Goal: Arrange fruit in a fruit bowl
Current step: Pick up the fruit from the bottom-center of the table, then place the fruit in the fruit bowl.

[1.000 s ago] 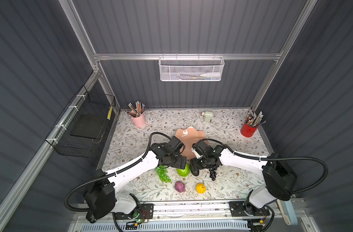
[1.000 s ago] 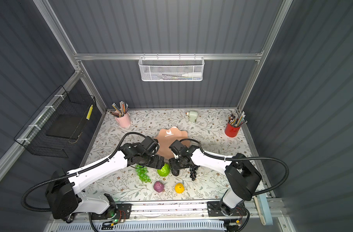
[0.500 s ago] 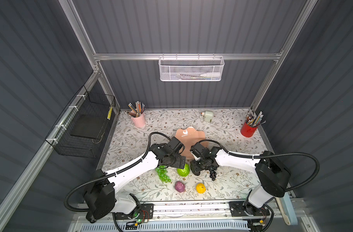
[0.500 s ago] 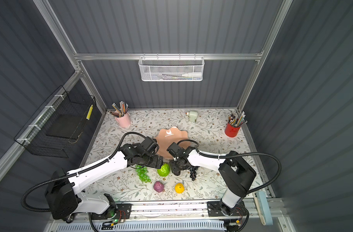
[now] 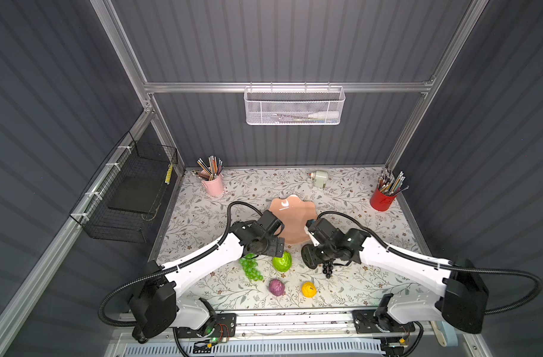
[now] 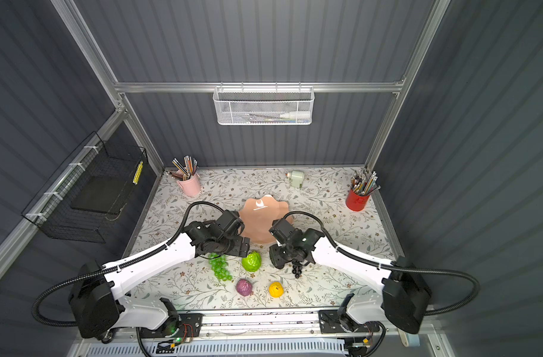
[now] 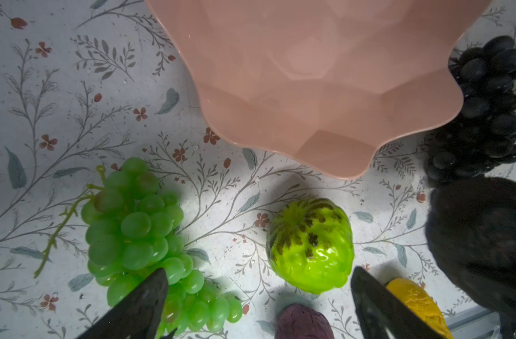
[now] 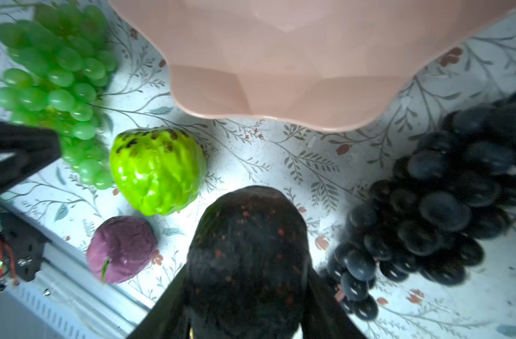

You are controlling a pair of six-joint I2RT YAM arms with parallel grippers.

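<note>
The empty salmon-pink fruit bowl (image 5: 290,216) stands mid-table. In front of it lie the fruit: a green grape bunch (image 5: 251,269), a bumpy lime-green fruit (image 5: 282,262), a purple fruit (image 5: 276,286), a yellow fruit (image 5: 308,289) and a dark grape bunch (image 5: 328,269). My right gripper (image 8: 248,281) is shut on the dark avocado (image 8: 248,234), a finger on each side, just in front of the bowl's rim (image 8: 280,117) and beside the dark grapes (image 8: 427,205). My left gripper (image 7: 258,273) hangs open above the gap between the green grapes (image 7: 133,229) and the lime-green fruit (image 7: 309,246), holding nothing.
A pink pencil cup (image 5: 214,185) stands at the back left and a red pencil cup (image 5: 382,199) at the back right. A small pale sharpener (image 5: 320,178) lies near the back wall. A black wire basket (image 5: 131,197) hangs on the left wall.
My right gripper's jaws have narrowed onto the avocado and the arm has edged right. The left arm has barely moved.
</note>
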